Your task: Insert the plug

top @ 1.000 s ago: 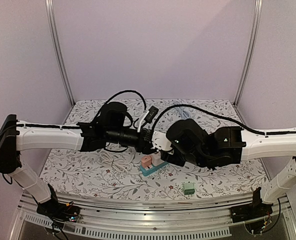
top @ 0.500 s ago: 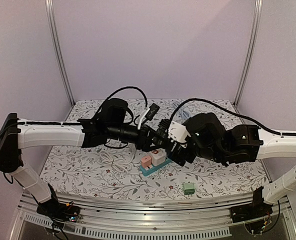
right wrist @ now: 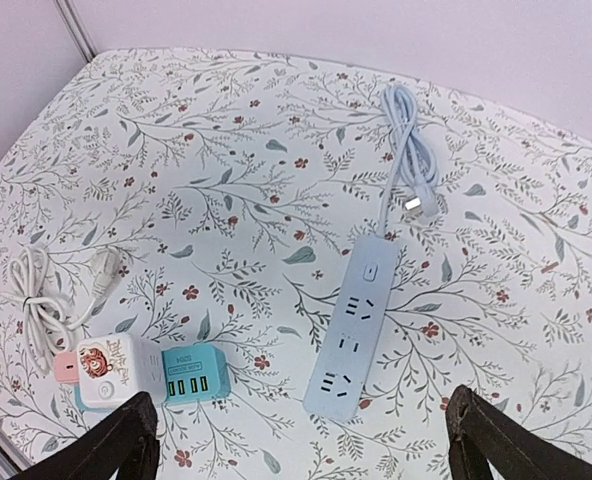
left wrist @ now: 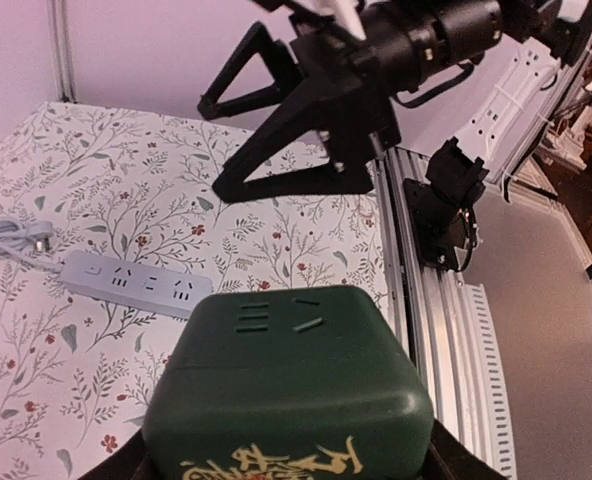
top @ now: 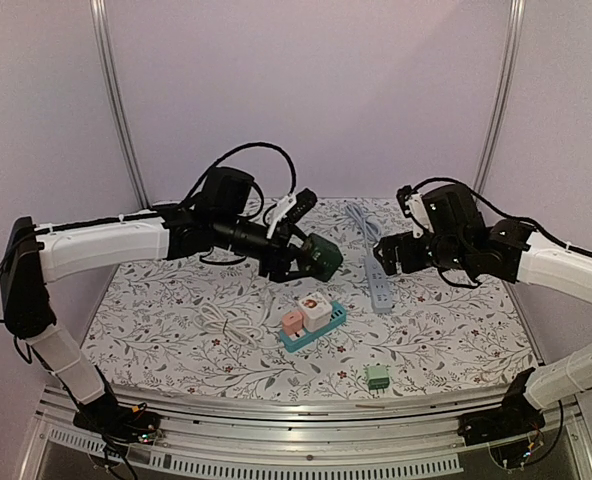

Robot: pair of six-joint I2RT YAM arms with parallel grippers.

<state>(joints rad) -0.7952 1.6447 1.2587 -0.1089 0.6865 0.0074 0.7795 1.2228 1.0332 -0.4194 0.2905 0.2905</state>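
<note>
- While the left gripper [top: 304, 262] hangs over the floral table [top: 176, 350], its jaws are clamped on the dark green plug cube [top: 322, 256], held up in the air.
- Right gripper [top: 390, 254]: jaws wide apart, holding nothing, above the grey power strip [top: 379, 284].
- The strip lies flat, right of the cube.

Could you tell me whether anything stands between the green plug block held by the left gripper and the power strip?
Nothing lies on the power strip's sockets. The open right gripper hangs over the strip's far end, though, and might crowd the green plug block's way down.
</note>
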